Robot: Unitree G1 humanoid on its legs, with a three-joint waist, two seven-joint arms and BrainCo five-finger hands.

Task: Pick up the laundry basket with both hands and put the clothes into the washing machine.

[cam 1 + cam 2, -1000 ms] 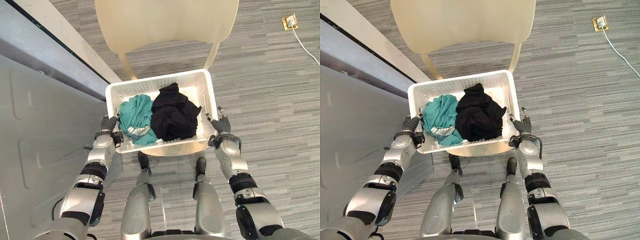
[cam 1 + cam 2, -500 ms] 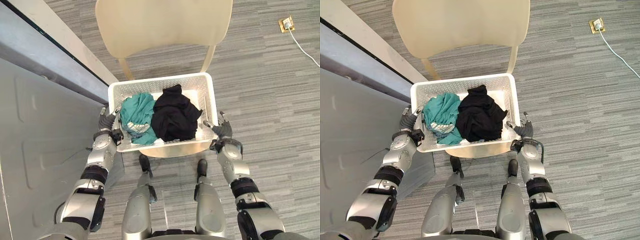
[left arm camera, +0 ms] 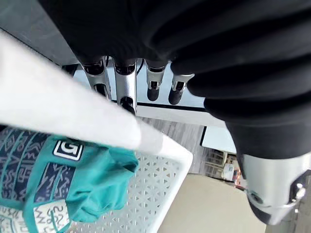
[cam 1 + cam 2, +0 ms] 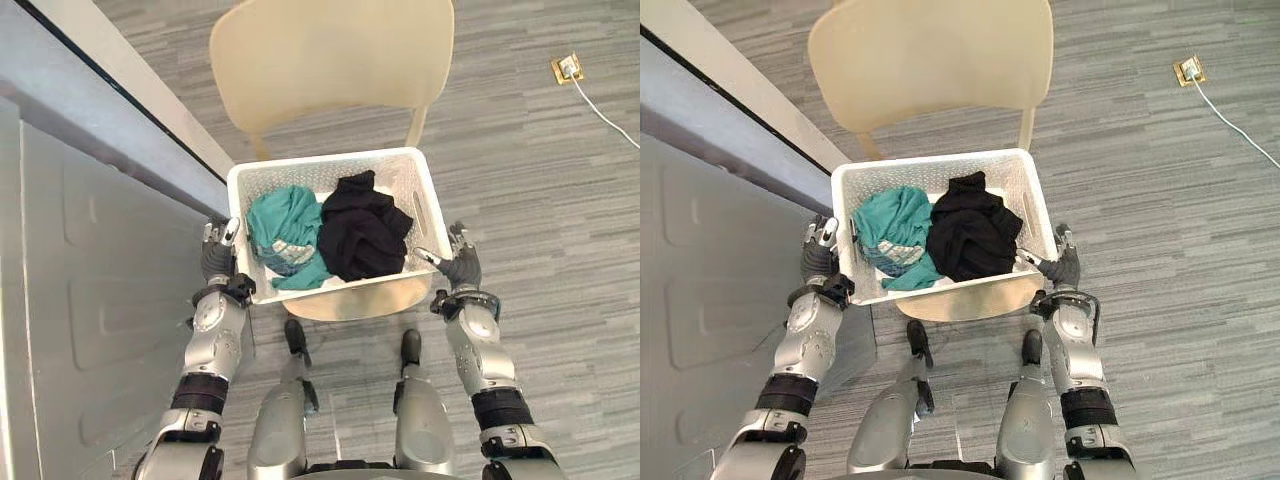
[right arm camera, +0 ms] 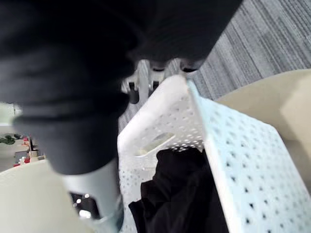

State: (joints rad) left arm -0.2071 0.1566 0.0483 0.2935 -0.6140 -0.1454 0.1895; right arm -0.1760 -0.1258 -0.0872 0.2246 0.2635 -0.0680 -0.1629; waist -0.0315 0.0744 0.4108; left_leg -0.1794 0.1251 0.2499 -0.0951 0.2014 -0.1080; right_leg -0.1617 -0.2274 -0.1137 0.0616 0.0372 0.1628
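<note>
Fingers on your left hand [image 4: 216, 260] stand straight and released, just beside the left wall of the white laundry basket [image 4: 330, 160]. Your right hand [image 4: 461, 268] is unclenched too, near the right wall with its thumb toward it. The basket sits on the cream chair [image 4: 330, 60], holding a teal garment [image 4: 285, 225] and a black garment [image 4: 365, 228].

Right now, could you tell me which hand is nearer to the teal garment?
Left. The left hand sits outside the basket wall next to the teal garment; the right hand is by the opposite wall, past the black garment.
</note>
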